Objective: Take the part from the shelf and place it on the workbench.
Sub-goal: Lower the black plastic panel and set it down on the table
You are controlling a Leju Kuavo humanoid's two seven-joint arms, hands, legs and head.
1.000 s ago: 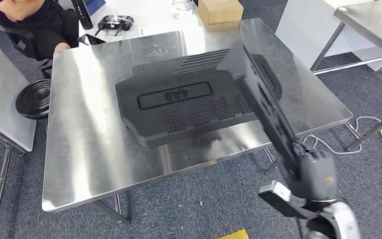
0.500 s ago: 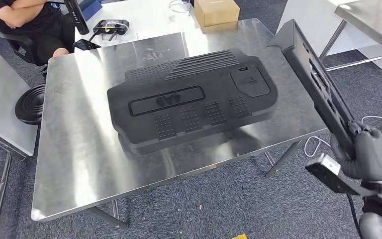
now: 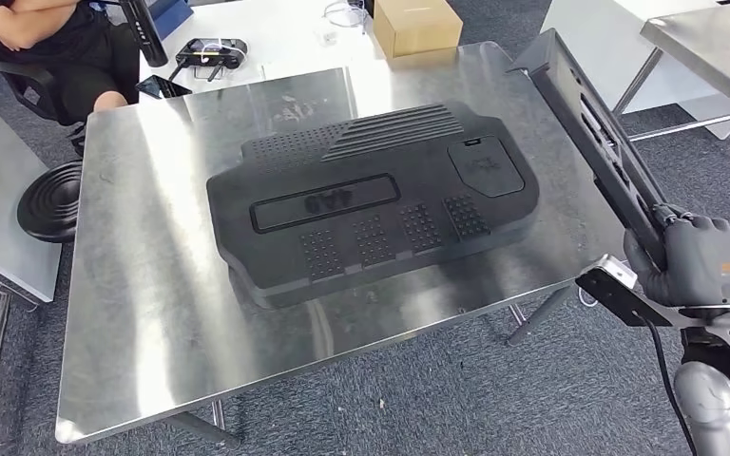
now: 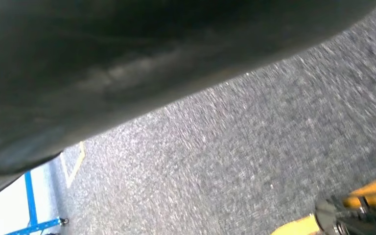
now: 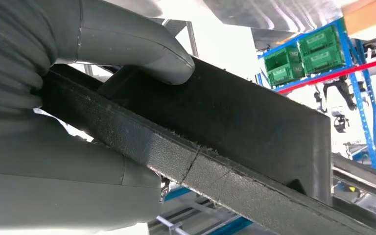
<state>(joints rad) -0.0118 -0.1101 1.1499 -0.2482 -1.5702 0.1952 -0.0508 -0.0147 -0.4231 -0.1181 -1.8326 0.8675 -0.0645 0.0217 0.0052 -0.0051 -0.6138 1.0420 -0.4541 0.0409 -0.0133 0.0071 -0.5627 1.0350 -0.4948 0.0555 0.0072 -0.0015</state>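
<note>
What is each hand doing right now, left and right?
Left hand: cannot be told from these views.
Right hand: closed around one end of a long black part, held tilted up beside the workbench.

Bright tabletop [image 3: 152,313] glare; seemingly motion-blurred floor [image 4: 254,161]

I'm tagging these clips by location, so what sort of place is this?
Most likely a factory or workshop floor set up for robot trials. Bare stainless steel workbenches stand on grey carpet, blue racking holds green storage crates, and the right robot hand grips a long black moulded part.
</note>
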